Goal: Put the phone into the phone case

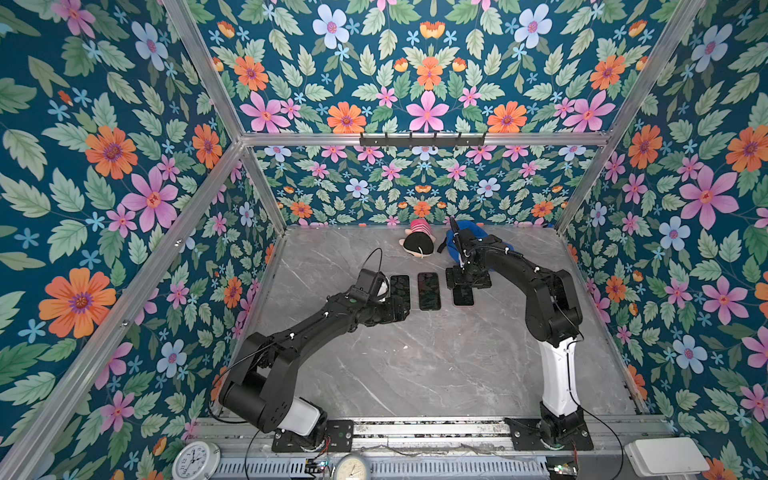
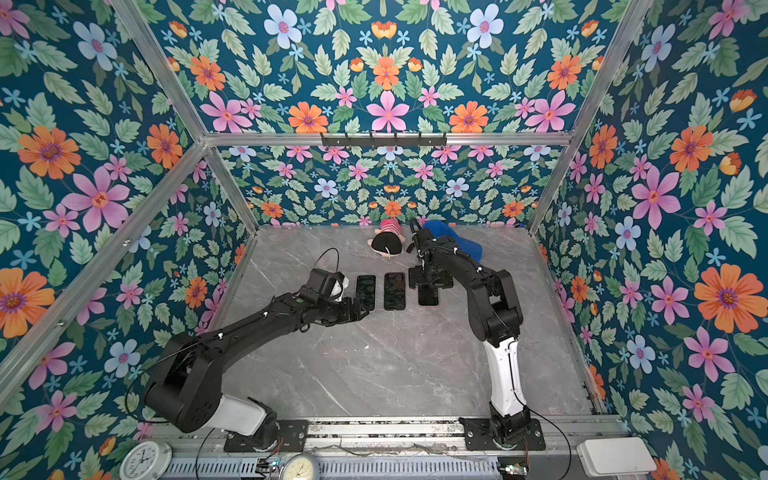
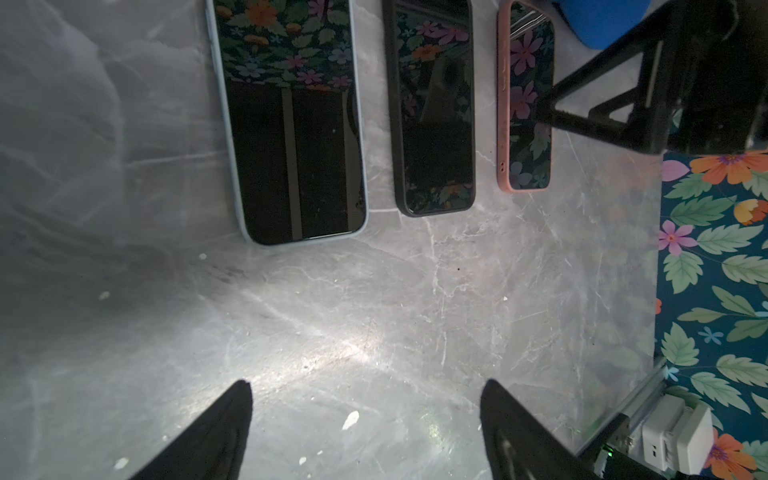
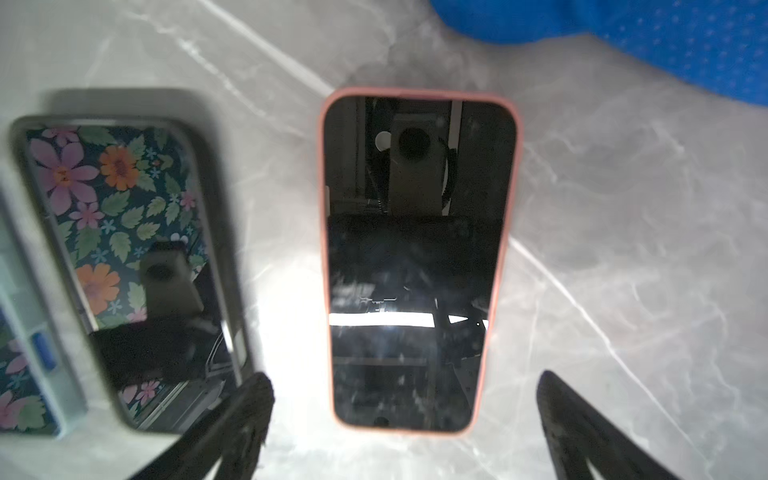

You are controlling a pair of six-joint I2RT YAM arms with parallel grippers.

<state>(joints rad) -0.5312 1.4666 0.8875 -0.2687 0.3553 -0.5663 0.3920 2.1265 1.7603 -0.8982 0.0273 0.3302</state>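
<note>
Left wrist view looks down past the left gripper. Its two black fingers stand wide apart with nothing between them, over bare grey marble table on the near side of a row of phones. Beyond it, in the far half of the table, three phones lie flat with screens up, side by side, long sides parallel and clear gaps between them. Toward the left edge is the blue-cased phone, the one closest to the left gripper. The black-cased phone is in the middle, and the pink-cased phone is toward the right edge. Each phone sits inside its case, a rim showing around the dark glass. The right gripper hangs above the pink-cased phone, released, with a finger on either side and neither touching the case in the right wrist view. At the far edge lie a plush toy and, just beside it toward the right, a blue fabric thing, partly hidden by the right arm.
</note>
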